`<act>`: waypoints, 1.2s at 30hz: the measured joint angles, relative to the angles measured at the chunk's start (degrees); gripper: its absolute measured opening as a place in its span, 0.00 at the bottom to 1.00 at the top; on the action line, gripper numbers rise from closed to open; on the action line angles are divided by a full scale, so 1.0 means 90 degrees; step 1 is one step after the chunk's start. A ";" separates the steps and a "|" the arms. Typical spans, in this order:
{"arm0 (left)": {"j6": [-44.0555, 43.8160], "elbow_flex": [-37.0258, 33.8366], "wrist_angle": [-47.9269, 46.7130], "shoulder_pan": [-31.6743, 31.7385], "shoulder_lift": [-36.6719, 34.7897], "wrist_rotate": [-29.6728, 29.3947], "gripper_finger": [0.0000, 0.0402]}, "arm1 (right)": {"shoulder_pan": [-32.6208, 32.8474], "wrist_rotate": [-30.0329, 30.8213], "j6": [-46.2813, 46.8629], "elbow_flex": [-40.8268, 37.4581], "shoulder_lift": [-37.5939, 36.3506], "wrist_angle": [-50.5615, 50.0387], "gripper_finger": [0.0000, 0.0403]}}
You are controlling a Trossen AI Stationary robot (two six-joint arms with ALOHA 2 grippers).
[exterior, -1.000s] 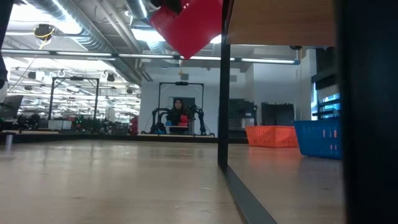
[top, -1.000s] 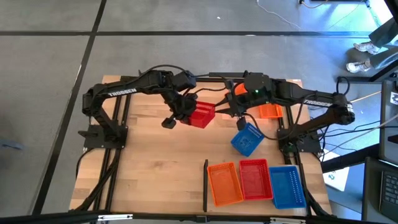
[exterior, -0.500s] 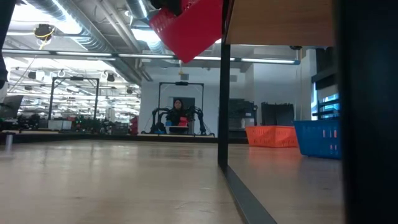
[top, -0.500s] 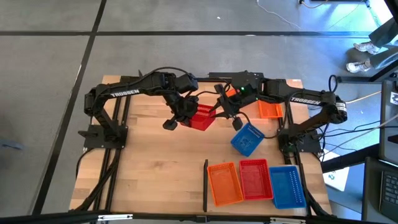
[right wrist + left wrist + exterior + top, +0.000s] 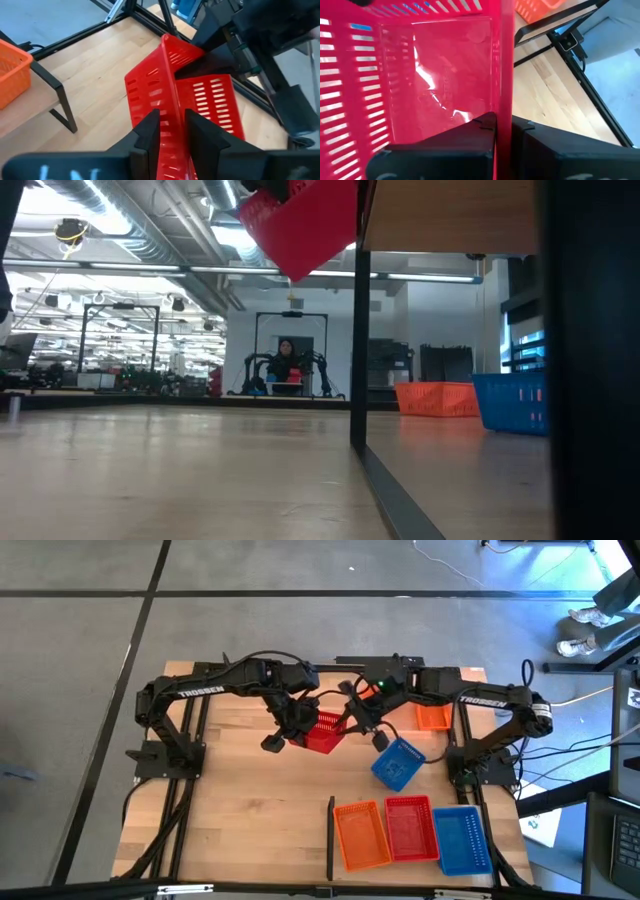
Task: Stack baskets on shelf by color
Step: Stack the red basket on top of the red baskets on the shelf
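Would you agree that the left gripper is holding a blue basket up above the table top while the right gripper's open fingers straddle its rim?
Not quite: the basket held by the left gripper is red, not blue, as the left wrist view shows. The rest stands: it hangs above the table top, and the right gripper has its open fingers either side of the rim.

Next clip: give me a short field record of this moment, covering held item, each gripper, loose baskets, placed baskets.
held item: red basket, lifted above the table top and tilted
left gripper: shut on one wall of the red basket
right gripper: open, fingers on either side of the red basket's opposite rim, not closed on it
loose baskets: blue basket lying askew near mid-board; orange basket by the right arm
placed baskets: row at the near edge, right of the black divider, reading orange, red, blue
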 joint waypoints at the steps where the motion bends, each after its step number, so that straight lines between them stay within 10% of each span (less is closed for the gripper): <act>1: -0.0001 0.0000 0.0000 0.0000 0.0000 -0.0017 0.00 | 0.0000 -0.0047 -0.0002 0.0000 0.0022 0.0005 0.22; 13: -0.0437 0.0000 0.0127 -0.0041 0.0000 -0.0546 0.00 | -0.0044 -0.0188 0.0015 0.0000 0.0062 -0.0083 0.03; 36: -0.0542 0.0007 0.0456 -0.0265 -0.0003 -0.2202 0.22 | -0.0129 -0.0146 0.0380 0.0000 0.0057 -0.0470 0.01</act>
